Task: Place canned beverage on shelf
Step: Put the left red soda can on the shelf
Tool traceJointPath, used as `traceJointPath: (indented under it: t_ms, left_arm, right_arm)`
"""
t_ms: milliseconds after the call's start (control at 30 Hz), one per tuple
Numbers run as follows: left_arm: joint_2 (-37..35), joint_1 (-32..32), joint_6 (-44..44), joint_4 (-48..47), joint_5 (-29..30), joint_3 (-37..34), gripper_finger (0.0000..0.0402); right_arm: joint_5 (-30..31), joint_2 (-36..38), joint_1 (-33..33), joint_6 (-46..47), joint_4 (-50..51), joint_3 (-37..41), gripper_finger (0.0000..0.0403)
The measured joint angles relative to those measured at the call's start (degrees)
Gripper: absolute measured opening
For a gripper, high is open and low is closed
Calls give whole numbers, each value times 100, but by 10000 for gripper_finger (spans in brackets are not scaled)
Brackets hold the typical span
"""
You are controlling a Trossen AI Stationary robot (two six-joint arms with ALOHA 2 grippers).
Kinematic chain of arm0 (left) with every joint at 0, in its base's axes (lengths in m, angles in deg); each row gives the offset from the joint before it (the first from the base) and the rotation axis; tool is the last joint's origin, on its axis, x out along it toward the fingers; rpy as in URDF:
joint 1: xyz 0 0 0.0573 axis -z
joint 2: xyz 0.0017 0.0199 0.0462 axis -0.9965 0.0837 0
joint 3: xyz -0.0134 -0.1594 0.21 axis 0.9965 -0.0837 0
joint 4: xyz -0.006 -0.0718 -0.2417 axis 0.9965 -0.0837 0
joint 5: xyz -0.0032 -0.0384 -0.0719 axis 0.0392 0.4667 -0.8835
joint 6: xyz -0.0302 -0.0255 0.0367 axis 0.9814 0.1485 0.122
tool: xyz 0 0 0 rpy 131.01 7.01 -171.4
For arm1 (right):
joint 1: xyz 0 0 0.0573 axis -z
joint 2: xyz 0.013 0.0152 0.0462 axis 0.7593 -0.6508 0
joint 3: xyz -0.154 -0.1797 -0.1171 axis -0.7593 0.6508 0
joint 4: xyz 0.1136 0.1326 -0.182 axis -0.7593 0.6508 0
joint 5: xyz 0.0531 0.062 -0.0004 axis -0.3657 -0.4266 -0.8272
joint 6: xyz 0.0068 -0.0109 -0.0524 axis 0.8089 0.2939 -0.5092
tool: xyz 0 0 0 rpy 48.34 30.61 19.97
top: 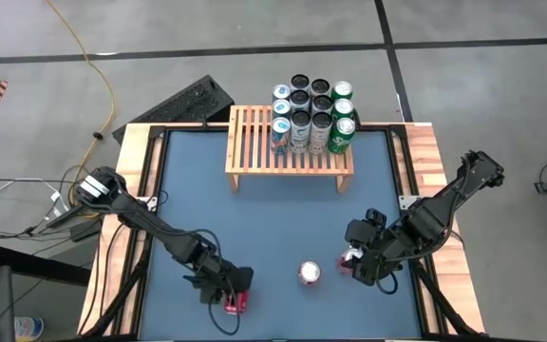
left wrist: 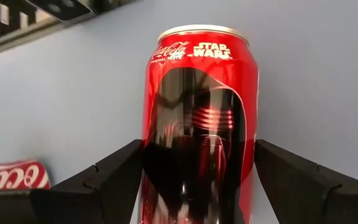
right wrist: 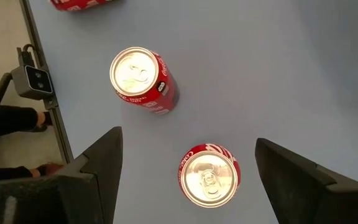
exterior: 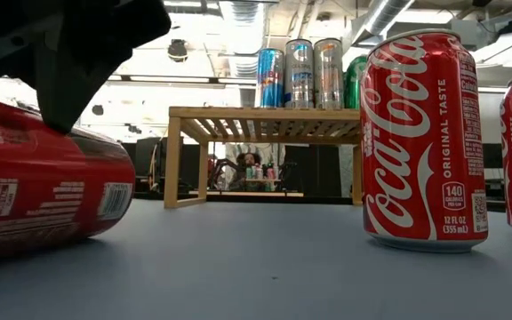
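Low view crops the lying can (exterior: pixel 43 178) between the left tool's (left wrist: pixel 197 180) spread fingers.

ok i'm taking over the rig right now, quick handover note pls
Left end effector: low at the table's near edge, fingers open either side of a red can lying on its side, both fingers touching it; no firm grip visible.
Right end effector: open, above an upright red can.
Third red can stands upright mid-table between the arms.
Shelf at the far side already carries a dozen cans on its right half.
Left: grasp, carry and shelve all three red cans.
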Motion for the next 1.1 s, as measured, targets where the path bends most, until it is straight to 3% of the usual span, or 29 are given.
traceJointPath:
  t_ms: [200,433,533,667,800,967,1100]
  left_arm:
    - [155,17,967,236,495,16,276]
    - [261,73,1476,151,1142,28,287]
    - [252,-20,2254,-317,1729,121,289]
    - [252,-72,2898,-1010,1991,327,290]
    - [256,-167,3521,-1281,1805,451,290]
    - [266,-342,4455,-1695,1139,683,285]
    - [274,-482,4676,-1927,930,813,264]
  right_arm:
    - [2,0,0,2,-2,0,301]
    - [9,0,0,167,2,0,301]
    - [11,0,0,243,1,0,301]
    - [26,0,0,256,-17,0,301]
    - [36,0,0,271,-19,0,301]
    - [42,0,2,353,-18,0,301]
    - [114,0,2,359,-18,0,301]
